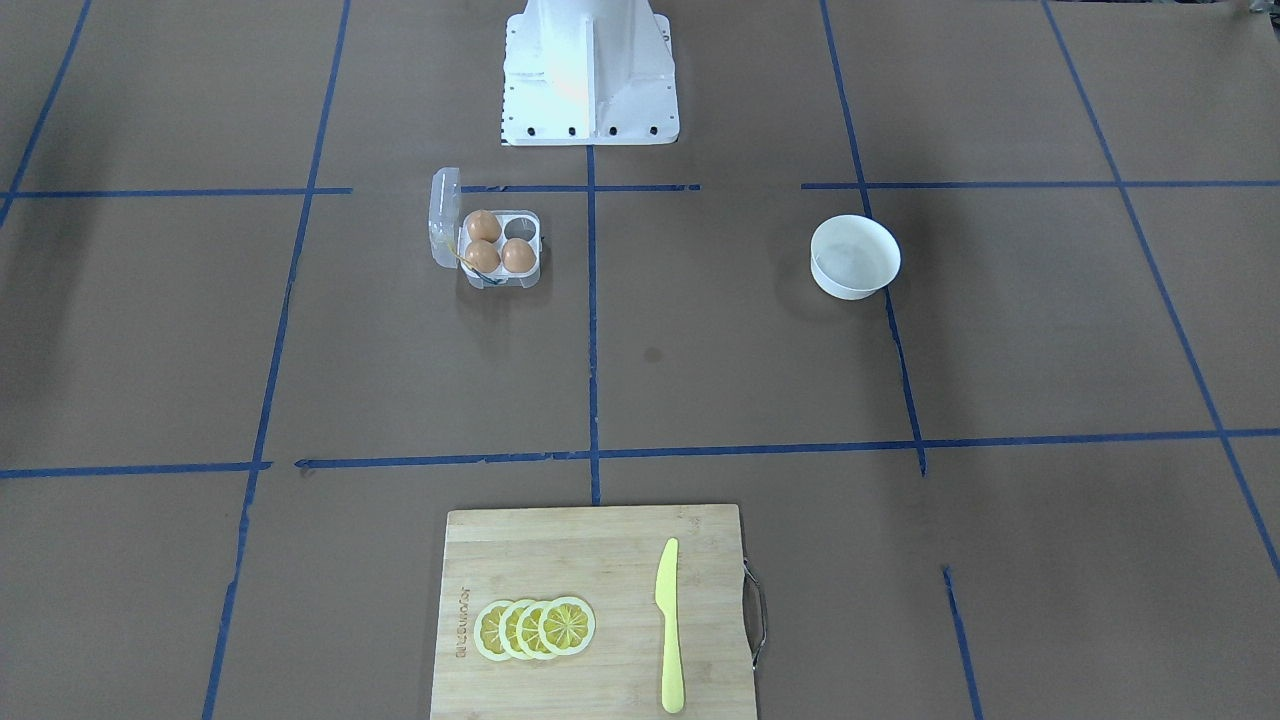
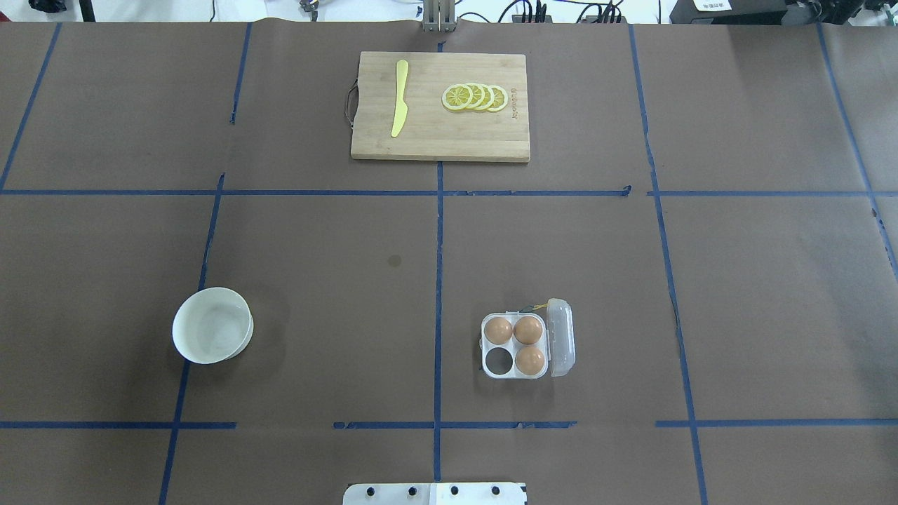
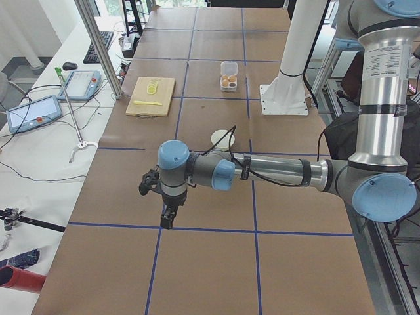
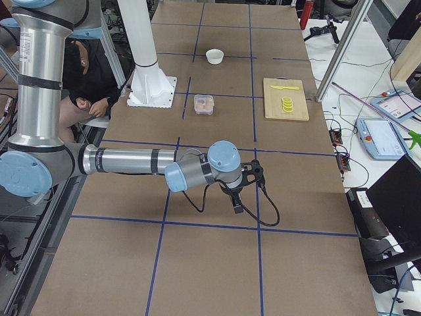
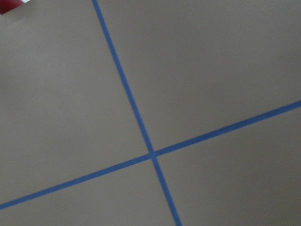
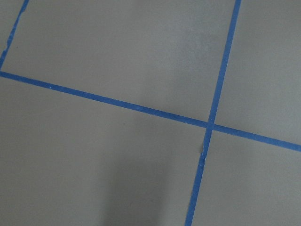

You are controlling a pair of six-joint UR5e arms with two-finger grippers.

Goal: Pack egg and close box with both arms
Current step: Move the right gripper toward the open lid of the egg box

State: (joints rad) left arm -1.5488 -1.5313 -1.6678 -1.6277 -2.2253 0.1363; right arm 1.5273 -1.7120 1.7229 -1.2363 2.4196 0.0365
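While its clear lid (image 2: 561, 337) stands open on the right, the box (image 2: 499, 360) holds three smooth brown eggs (image 2: 527, 330); whether the left hand (image 3: 168, 216) or right hand (image 4: 237, 206) is apart, I cannot tell.

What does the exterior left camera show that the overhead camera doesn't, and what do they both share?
Only exterior left: the left arm stretched out over the table, its tool pointing down, and a tablet off to the side.
Only overhead: that the box holds three eggs with one empty cell.
Both: the box, the white bowl, and the cutting board with lemon slices and a yellow knife.
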